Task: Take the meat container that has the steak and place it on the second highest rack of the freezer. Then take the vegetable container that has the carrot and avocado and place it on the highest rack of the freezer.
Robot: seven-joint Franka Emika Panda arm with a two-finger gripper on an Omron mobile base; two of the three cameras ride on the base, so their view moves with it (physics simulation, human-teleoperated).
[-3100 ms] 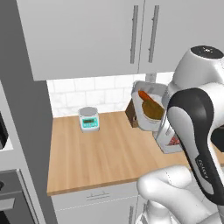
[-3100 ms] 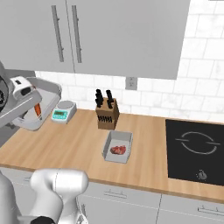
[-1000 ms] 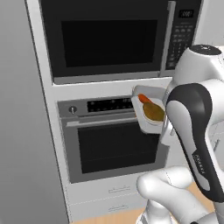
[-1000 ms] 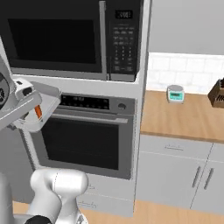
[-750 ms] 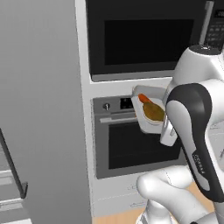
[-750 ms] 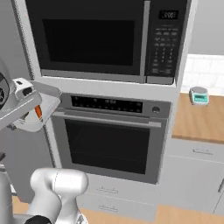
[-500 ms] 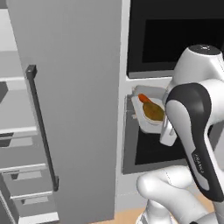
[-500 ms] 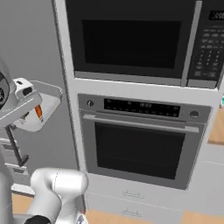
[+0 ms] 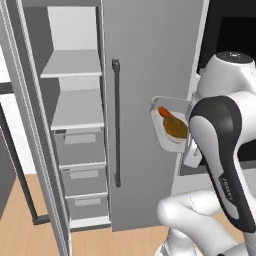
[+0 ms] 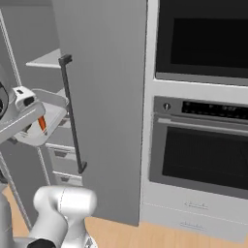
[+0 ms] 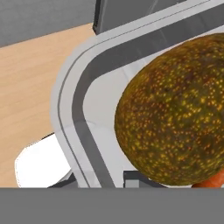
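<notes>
A white tray hangs in the air, tilted, in front of the closed grey door beside the open freezer. In it lie the orange-red carrot and the olive-brown avocado. My gripper is shut on the tray's rim, with the avocado close above it and a bit of carrot at the corner. From the right, the tray and carrot show left of the door handle. The freezer stands open: two pale shelves above grey drawers. The steak is out of view.
The long black bar handle runs down the closed door beside the freezer, between the tray and the shelves. A black-fronted oven and microwave stand right of the freezer. An open door edge frames the compartment on the left. Wooden floor lies below.
The base has swung left, so the views swept from the counter past the oven to the open freezer. The tray with carrot and avocado stays held in the same place relative to the arm.
</notes>
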